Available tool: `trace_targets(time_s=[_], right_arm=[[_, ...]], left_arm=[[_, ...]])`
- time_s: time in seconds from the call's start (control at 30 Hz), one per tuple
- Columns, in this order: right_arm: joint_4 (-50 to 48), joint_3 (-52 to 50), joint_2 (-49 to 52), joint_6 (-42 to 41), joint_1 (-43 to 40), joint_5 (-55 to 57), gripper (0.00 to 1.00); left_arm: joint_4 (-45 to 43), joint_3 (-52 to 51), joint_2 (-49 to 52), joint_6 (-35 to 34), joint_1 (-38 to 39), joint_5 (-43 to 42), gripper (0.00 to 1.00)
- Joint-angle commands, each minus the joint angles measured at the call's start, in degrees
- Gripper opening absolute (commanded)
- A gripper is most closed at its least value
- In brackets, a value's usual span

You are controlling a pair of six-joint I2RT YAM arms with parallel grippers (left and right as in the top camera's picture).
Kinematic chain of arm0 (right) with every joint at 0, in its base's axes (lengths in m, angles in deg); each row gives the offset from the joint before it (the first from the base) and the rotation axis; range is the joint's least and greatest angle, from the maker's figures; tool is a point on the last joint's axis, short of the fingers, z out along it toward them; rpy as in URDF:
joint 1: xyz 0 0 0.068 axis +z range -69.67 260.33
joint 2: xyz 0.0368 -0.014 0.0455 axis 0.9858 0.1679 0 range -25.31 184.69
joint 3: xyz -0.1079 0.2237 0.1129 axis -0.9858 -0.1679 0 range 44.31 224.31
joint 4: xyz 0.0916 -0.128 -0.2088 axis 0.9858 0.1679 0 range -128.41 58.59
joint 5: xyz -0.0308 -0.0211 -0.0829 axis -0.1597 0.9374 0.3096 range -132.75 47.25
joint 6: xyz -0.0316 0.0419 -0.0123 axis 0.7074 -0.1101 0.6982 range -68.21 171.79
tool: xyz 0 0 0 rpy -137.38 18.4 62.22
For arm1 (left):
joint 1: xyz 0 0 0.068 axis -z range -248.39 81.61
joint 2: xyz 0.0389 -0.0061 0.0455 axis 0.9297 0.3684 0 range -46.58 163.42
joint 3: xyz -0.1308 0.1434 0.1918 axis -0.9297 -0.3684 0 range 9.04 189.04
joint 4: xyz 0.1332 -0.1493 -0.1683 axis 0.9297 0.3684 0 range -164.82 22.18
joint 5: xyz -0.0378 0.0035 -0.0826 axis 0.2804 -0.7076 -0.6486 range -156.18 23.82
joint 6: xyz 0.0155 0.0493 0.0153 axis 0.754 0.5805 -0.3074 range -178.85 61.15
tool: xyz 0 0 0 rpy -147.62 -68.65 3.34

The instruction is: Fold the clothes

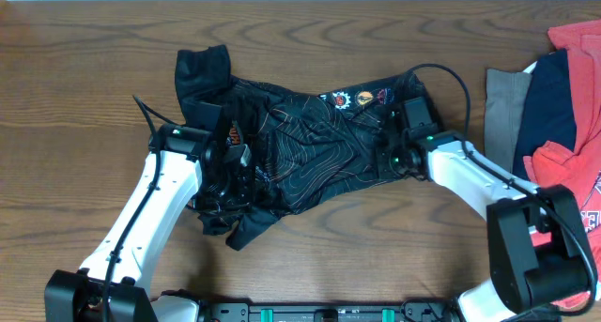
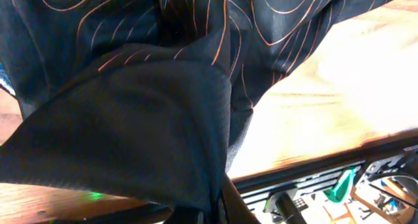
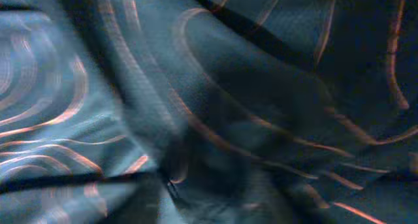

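Note:
The black jersey (image 1: 310, 144) with thin orange contour lines lies crumpled in the middle of the wooden table (image 1: 113, 40), its badges facing up near the back edge. My left gripper (image 1: 237, 162) is raised above the jersey's left side and is shut on a fold of it. In the left wrist view the cloth (image 2: 144, 119) hangs right in front of the camera and the fingertips show at the bottom edge. My right gripper (image 1: 387, 145) presses into the jersey's right edge. The right wrist view is filled with blurred jersey fabric (image 3: 228, 87), so its fingers are hidden.
A pile of other garments lies at the right end of the table: a red T-shirt (image 1: 573, 106), a navy piece (image 1: 549, 106) and a grey piece (image 1: 502, 106). The table's front edge (image 2: 326, 152) runs just below the jersey.

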Motion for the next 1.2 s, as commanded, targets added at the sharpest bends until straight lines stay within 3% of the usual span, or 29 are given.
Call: trace_targets(time_s=[0.0,0.33,0.4,0.43,0.5,0.57,0.6,0.73,0.9,1.17], right_arm=[[-0.59,-0.07,1.88,-3.39,0.7,6.34,0.01],[-12.26,13.84,-0.61,-4.37,-1.88,11.43,0.02],[-13.86,17.29,-0.61,-4.35,-2.49,15.1,0.17],[-13.7,18.58,-0.61,-4.35,-2.89,17.29,0.3],[-11.72,20.35,-0.61,-4.37,-3.98,22.8,0.43],[-7.5,20.85,-0.61,-4.37,-5.18,24.79,0.67],[-4.74,20.87,-0.61,-4.37,-5.81,24.72,0.71],[11.96,20.55,-0.61,-5.46,-8.17,23.85,0.72],[29.09,18.84,-0.59,-17.27,-11.58,22.75,0.77],[25.11,12.24,-0.59,-23.34,-16.11,5.97,0.77]], left_arm=[[-0.04,-0.31,-0.42,0.5,0.13,0.48,0.06],[-1.31,-0.31,-0.42,0.5,0.13,0.5,0.06],[-2.1,-0.31,-0.42,0.5,0.13,0.5,0.06],[-2.34,-0.31,-0.42,0.5,0.13,0.5,0.06],[-2.6,-0.31,-0.42,0.5,0.13,0.5,0.06],[-2.8,-0.31,-0.42,0.5,0.13,0.55,0.06],[-2.86,-0.31,-0.42,0.5,0.13,0.74,0.06],[-3.02,-0.31,-0.42,0.48,0.13,3.43,0.06],[-3.65,-0.31,-0.42,0.5,0.13,5.09,0.06],[-4.24,-0.31,-0.42,0.5,0.13,5.07,0.06]])
